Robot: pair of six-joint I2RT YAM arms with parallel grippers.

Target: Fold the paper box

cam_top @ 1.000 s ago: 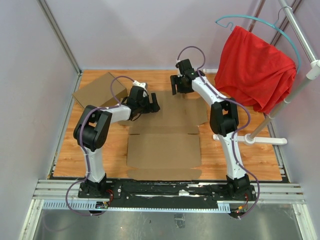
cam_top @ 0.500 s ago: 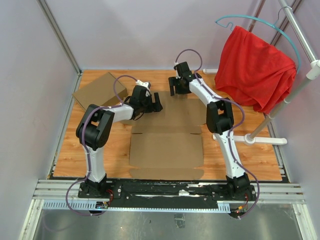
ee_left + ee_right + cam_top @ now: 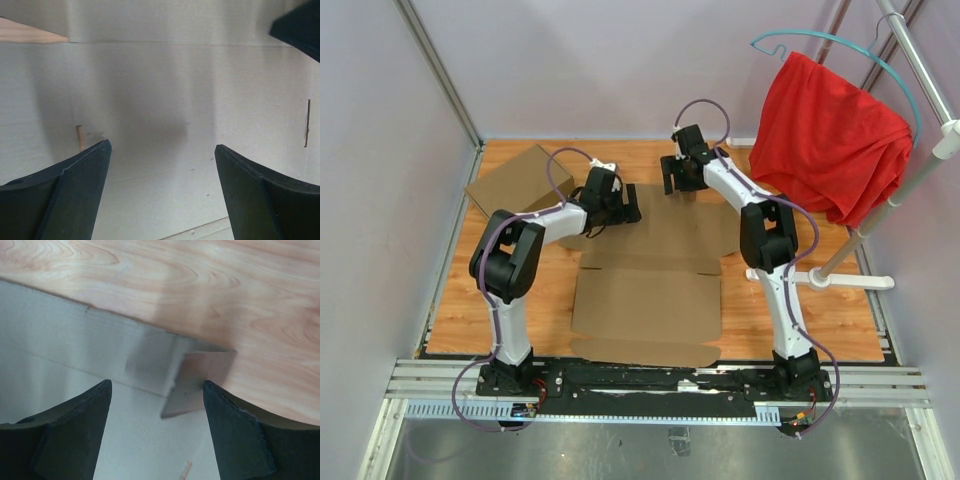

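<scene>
At the far left corner of the wooden counter sits a second cardboard box, closed and made up, well apart from the work.

Just right of it, the left gripper hangs low over the far left part of the paper box. In its wrist view the left gripper stands wide open, both fingers spread over bare cardboard with nothing between them. A crease runs across the sheet beyond the fingertips, and a sliver of counter shows at the upper left.

The paper box lies opened out flat in the middle of the counter. It reaches from the near edge, where a narrow flap lies, up towards the far edge. Its largest panel is the near one; the further panels lie beneath the two grippers.

The right gripper hovers at the far edge of the sheet, close to the left one but apart from it. In its wrist view the right gripper is well open and holds nothing. Between its fingers lies the edge of the paper box, with a small tab lifted slightly off the wood.

Over the far right corner of the counter, a red cloth hangs on a teal hanger from a metal rack.
</scene>
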